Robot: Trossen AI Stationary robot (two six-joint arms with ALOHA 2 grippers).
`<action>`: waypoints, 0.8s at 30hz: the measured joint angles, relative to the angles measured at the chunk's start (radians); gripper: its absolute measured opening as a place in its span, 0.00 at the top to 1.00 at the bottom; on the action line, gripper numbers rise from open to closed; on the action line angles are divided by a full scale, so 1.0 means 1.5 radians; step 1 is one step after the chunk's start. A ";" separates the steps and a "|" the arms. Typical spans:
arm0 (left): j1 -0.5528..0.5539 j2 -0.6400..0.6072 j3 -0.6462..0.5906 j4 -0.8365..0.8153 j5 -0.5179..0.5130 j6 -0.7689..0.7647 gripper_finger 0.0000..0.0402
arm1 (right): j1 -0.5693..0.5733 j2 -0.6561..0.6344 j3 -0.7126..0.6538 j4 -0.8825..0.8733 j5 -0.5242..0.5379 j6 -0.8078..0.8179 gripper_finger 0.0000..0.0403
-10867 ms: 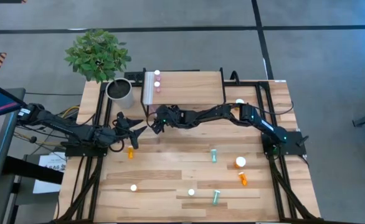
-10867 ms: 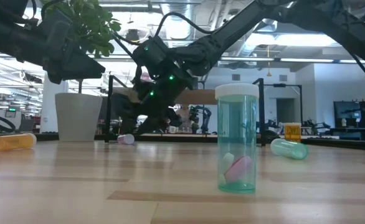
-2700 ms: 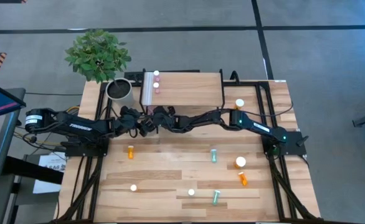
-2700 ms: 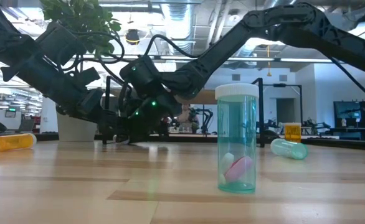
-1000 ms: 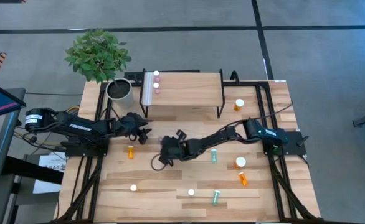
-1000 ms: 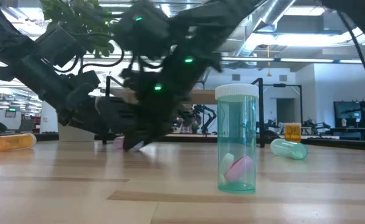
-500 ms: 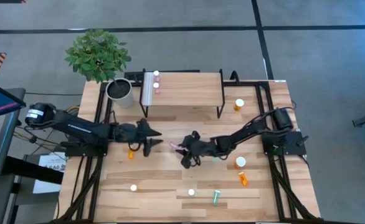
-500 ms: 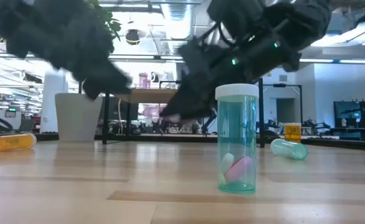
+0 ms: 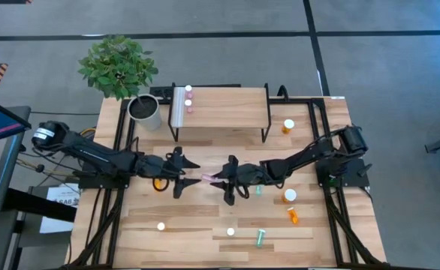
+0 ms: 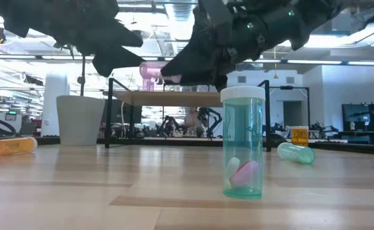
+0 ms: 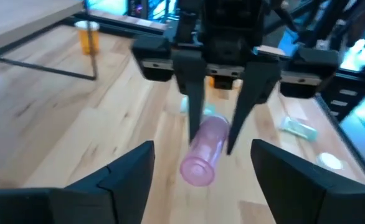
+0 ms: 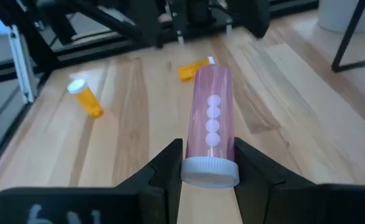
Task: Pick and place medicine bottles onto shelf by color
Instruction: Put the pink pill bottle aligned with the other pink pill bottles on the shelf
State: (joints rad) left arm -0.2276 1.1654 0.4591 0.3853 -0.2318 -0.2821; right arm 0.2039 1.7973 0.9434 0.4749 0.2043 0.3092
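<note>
- The right gripper (image 9: 218, 178) is up in the air over the middle of the table (image 9: 205, 217). Its two fingers (image 12: 170, 163) pinch a pink bottle (image 12: 211, 121) by the end with the white cap.
- The pink bottle lies flat in that grip. Its other end points to the left, at the left gripper (image 9: 191, 174). White round pills show inside it.
- The left gripper is just beside the free end of the pink bottle. Its fingers (image 11: 126, 163) are spread wide, one on each side of that end. They are not touching it.
- The shelf (image 9: 227, 105) stands at the far side of the table. Two small pink bottles (image 9: 189, 98) stand on its left end, close to the white strip.
- A small orange bottle (image 9: 287, 126) stands on the table to the right of the shelf.
- An orange bottle (image 9: 158, 183) lies on the table under the left arm.
- A teal bottle (image 10: 243, 143) stands upright at the near side of the table. It has a white cap and a few pills in it.
- Another teal bottle (image 10: 295, 153) lies on its side farther right.
- A bigger orange bottle (image 9: 290, 196) stands to the right of the middle, and an orange one (image 9: 292, 216) lies near it.
- A grey-white pot (image 9: 144, 111) stands at the far left corner, with a leafy green plant (image 9: 118, 66) by it.
</note>
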 joint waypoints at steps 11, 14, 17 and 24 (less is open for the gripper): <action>-0.006 0.000 -0.001 0.007 -0.012 -0.002 0.37 | 0.000 0.000 0.001 0.026 -0.018 -0.003 0.67; -0.006 0.000 -0.001 0.011 -0.012 -0.002 0.37 | 0.000 0.000 0.001 0.024 -0.018 -0.002 0.67; -0.006 0.000 -0.001 0.010 -0.012 -0.002 0.37 | 0.000 0.000 0.001 0.025 -0.018 -0.002 0.67; -0.006 0.054 -0.001 0.039 -0.002 -0.006 0.37 | -0.002 0.000 0.001 0.033 -0.018 -0.002 0.67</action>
State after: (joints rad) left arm -0.2363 1.2462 0.4576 0.4431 -0.2348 -0.2904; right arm 0.2012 1.7973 0.9443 0.5251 0.1779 0.3058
